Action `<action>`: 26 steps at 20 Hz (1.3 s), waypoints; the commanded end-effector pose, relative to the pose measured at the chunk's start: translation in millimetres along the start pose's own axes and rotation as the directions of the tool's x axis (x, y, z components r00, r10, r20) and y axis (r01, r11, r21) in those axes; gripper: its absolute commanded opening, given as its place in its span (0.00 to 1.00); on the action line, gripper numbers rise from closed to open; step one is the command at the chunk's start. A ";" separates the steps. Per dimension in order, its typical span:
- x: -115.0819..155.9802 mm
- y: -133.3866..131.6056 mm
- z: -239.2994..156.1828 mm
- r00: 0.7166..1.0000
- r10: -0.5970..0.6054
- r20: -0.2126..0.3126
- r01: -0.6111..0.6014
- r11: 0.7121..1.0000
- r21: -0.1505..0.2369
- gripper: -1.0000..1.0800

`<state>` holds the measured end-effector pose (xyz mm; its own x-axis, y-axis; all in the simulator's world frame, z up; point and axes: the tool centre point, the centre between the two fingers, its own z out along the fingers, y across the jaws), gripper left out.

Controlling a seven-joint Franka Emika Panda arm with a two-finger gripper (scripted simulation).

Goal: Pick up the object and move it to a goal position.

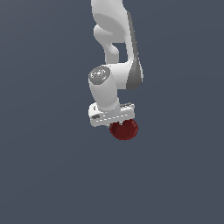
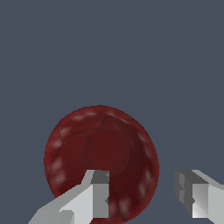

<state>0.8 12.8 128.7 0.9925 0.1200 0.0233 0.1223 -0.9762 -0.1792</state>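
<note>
The dark red glossy bowl (image 1: 124, 130) sits directly under the white gripper (image 1: 115, 123) in the exterior view, partly covered by the hand. In the wrist view the bowl (image 2: 100, 144) is seen from above, its hollow facing the camera. The gripper (image 2: 143, 176) is open and straddles the bowl's rim. One finger (image 2: 98, 197) is over the inside of the bowl and the other finger (image 2: 197, 197) is outside it, with a wide gap between them. I cannot tell whether either finger touches the rim.
A plain dark grey-blue surface (image 1: 43, 175) fills both views. The white arm (image 1: 116, 39) rises above the gripper. No other objects show.
</note>
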 end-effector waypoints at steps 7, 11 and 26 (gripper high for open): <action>-3.4 11.7 29.7 0.995 -0.082 -0.050 0.088 0.989 0.123 0.62; -4.2 16.7 40.0 0.990 -0.113 -0.090 0.127 0.976 0.175 0.62; -2.2 30.8 54.2 0.956 -0.161 -0.245 0.230 0.931 0.282 0.62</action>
<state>2.0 -7.3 70.1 0.9324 0.2279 0.2804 0.3351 -0.8357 -0.4351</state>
